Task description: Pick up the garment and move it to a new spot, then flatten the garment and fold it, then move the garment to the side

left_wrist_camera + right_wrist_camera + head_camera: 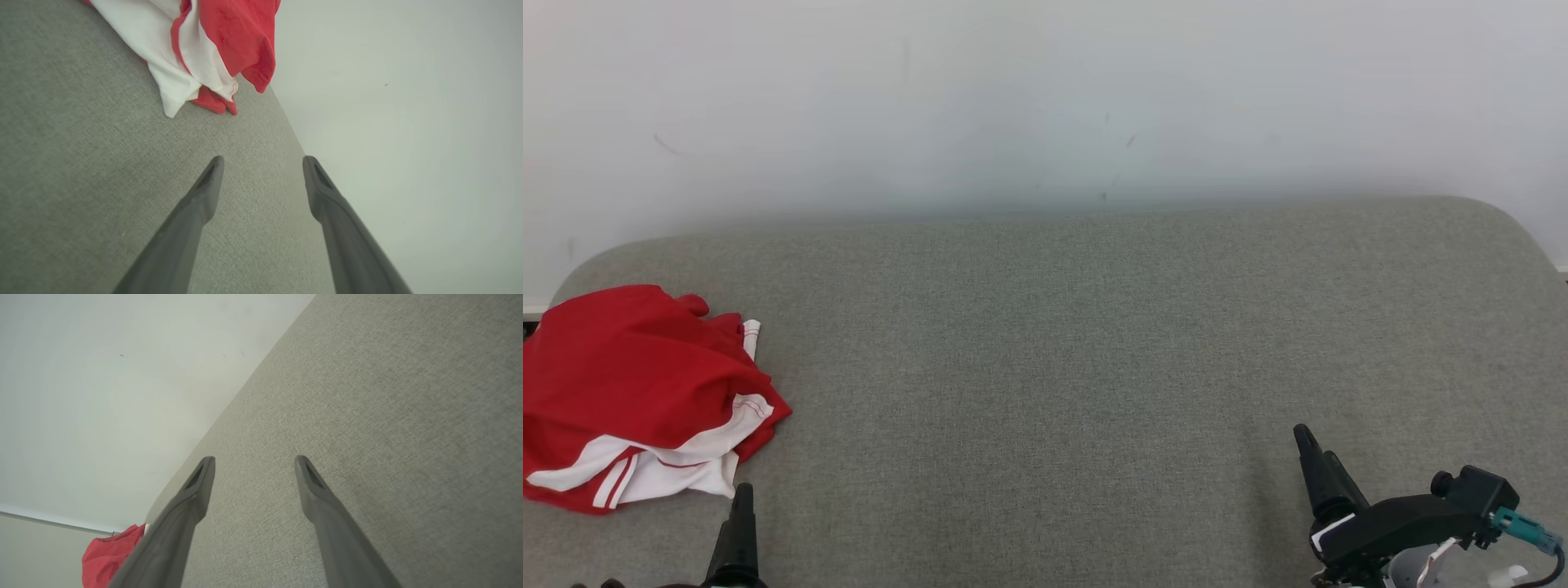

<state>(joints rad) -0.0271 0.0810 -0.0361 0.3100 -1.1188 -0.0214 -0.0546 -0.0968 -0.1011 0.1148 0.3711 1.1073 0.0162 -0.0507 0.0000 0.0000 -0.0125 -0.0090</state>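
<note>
Grey fabric surface (1054, 367), rounded corners, against plain white wall (1045, 98).

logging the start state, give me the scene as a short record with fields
surface: grey fabric, against a pale wall
garment: red and white, crumpled in a heap at the left end of the surface
left gripper: open, empty, close to the garment but not touching
right gripper: open, empty, over bare fabric far from the garment
progress: garment not yet picked up
</note>
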